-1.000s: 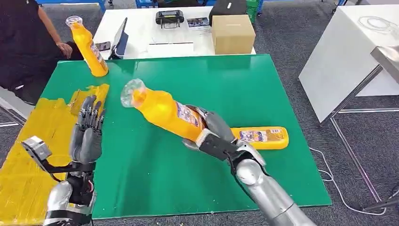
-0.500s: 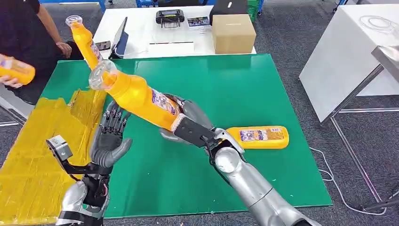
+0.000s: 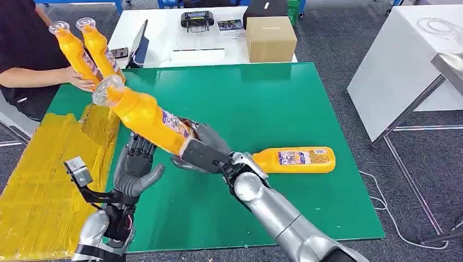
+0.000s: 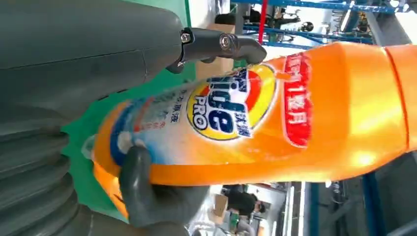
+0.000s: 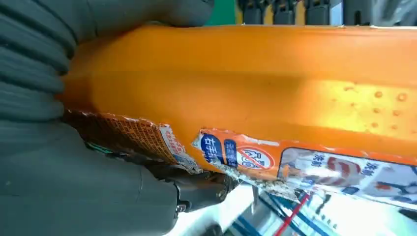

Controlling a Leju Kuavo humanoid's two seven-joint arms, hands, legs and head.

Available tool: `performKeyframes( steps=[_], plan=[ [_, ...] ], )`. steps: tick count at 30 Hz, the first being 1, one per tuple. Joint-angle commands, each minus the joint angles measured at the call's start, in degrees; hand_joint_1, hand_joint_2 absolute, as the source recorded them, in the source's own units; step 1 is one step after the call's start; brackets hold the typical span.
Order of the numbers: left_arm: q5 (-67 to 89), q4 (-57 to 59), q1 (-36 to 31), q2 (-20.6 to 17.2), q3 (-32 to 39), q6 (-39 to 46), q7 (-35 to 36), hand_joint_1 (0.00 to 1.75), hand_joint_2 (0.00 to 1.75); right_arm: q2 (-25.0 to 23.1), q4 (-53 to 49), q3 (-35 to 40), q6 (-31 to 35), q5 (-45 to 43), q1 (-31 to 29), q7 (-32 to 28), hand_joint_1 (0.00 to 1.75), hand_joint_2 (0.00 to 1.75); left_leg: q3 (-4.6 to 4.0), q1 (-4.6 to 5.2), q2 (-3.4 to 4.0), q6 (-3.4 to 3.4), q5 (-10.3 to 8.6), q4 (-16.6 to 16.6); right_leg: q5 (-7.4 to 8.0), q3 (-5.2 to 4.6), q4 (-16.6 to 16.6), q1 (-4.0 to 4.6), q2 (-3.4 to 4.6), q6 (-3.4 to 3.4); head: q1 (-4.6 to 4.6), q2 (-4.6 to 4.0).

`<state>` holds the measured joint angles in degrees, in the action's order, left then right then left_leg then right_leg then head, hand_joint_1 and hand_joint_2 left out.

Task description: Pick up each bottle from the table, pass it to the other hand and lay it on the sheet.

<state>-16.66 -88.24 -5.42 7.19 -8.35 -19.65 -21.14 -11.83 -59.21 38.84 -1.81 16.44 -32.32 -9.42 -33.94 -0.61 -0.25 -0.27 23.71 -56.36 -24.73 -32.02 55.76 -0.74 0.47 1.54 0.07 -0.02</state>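
My right hand (image 3: 202,153) grips an orange detergent bottle (image 3: 144,114) by its lower end, lifted over the green mat (image 3: 284,98), clear cap pointing to the far left. My left hand (image 3: 135,166) is right under the bottle, fingers up behind it and thumb spread out, not closed on it. In the left wrist view the bottle's label (image 4: 231,108) lies between thumb and fingers. The right wrist view has the bottle (image 5: 246,73) in my grasp. A second bottle (image 3: 297,159) lies on the mat at the right. The yellow sheet (image 3: 38,180) lies at the left.
At the back left corner one bottle (image 3: 99,46) stands tilted and a person's hand (image 3: 82,82) holds another bottle (image 3: 71,49) beside it. Behind the mat a white table carries a cardboard box (image 3: 271,38) and a tablet (image 3: 141,43). Another white table (image 3: 404,60) stands at the right.
My right hand has carried the bottle left, over my left hand. My left hand has moved right to meet it. The person has brought another bottle to the back left corner.
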Motion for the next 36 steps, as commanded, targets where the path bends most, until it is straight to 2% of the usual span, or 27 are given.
performKeyframes(
  steps=[1,12,22,23,24,36],
  plan=[
    [-0.4,1.8,-2.6,-0.4,-2.1,-0.1,0.2,0.0,1.75,-1.4,9.6,4.6,-0.1,0.4,-3.9,0.4,1.75,1.75,0.12,-0.02,0.0,0.03,0.06,0.0,-0.05,0.15,0.0,0.03,-0.05,-0.03,0.02,0.0],
    [-1.1,4.7,-3.9,0.7,-1.4,1.1,0.2,0.0,1.75,-7.5,14.6,14.9,-1.0,4.9,-1.8,-0.2,1.75,1.75,0.24,-0.05,-0.01,0.0,0.09,0.1,-0.09,0.22,-0.1,0.06,-0.06,-0.08,-0.07,0.0],
    [7.8,3.5,-3.7,1.6,0.2,9.4,-2.7,0.0,1.75,-6.8,11.0,21.4,-1.3,5.6,0.3,0.4,1.75,1.75,0.25,-0.1,-0.12,0.03,0.16,0.0,-0.18,0.33,-0.1,0.13,-0.2,-0.09,0.0,0.0],
    [8.1,2.9,-3.4,1.8,0.3,9.8,-2.8,1.61,1.75,-6.6,10.8,21.8,-1.1,5.5,0.4,0.5,1.75,1.75,0.04,-0.04,-0.07,0.01,0.04,0.0,-0.07,0.08,-0.1,0.05,-0.11,-0.05,0.02,0.0],
    [8.5,2.6,-3.3,1.8,0.3,10.0,-3.1,1.75,1.75,-6.4,10.8,21.9,-1.0,5.4,0.4,0.5,1.75,1.75,0.18,-0.08,-0.12,0.03,0.11,0.0,-0.14,0.26,-0.1,0.1,-0.18,-0.08,0.0,0.0],
    [9.0,1.8,-2.6,2.1,0.6,9.7,-4.1,1.75,1.75,-6.2,11.6,22.0,-0.4,4.7,0.0,0.4,1.75,1.75,0.15,-0.08,-0.18,0.03,0.09,0.0,-0.14,0.22,-0.1,0.08,-0.25,-0.08,0.0,0.0]
  ],
)
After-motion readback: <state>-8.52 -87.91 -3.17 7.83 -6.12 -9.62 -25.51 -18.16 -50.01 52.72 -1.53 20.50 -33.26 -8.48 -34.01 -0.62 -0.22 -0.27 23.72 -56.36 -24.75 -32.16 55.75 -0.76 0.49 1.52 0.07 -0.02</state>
